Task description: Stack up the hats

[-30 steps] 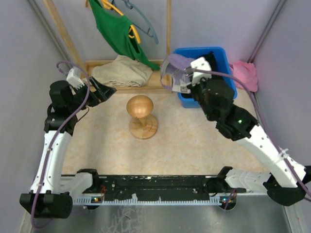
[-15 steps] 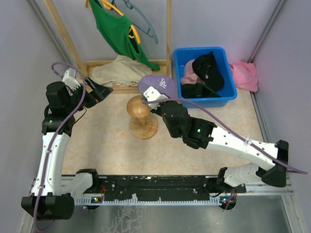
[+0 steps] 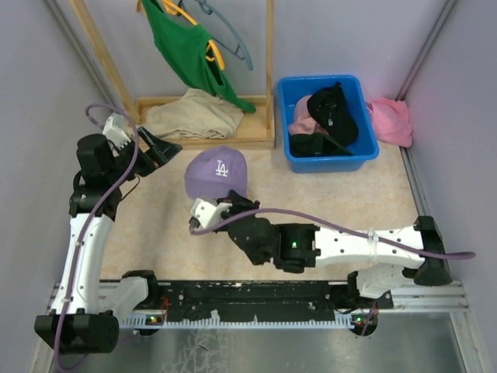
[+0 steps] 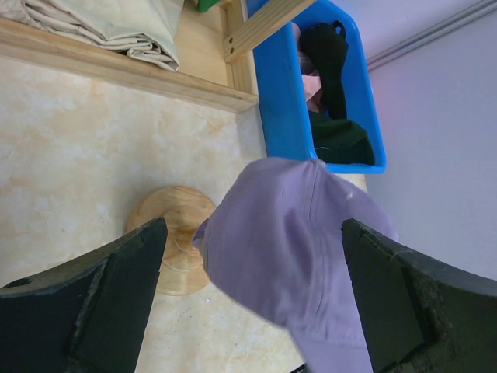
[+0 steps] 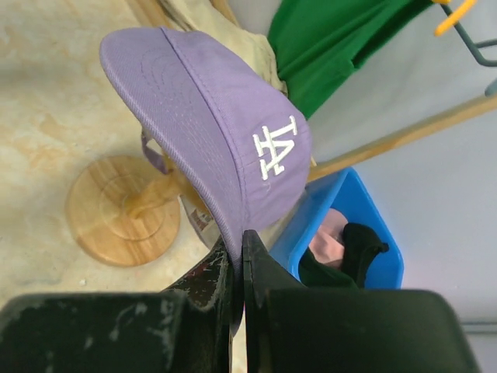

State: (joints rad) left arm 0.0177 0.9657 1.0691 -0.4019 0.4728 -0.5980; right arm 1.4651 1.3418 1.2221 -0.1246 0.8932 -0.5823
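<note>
A beige mottled table point(image 3: 155, 225) between pale lavender walls is seen from above. At the left, the left gripper point(image 3: 167, 148) is held above the table with its jaws spread wide and nothing between them. Behind it, a folded beige cloth point(image 3: 194, 115) is laid on a wooden rack, and a green shirt point(image 3: 186, 47) is hung above. At centre, the lavender cap point(image 3: 216, 171) is held over the wooden stand point(image 5: 116, 211); its edge is pinched between the closed fingers of the right gripper point(image 5: 239, 237). To the right, a pink cap point(image 3: 300, 116) and two black caps point(image 3: 335, 109) are kept in the blue bin point(image 3: 334, 165), with a bright pink cloth point(image 3: 390, 120) just beside it.
</note>
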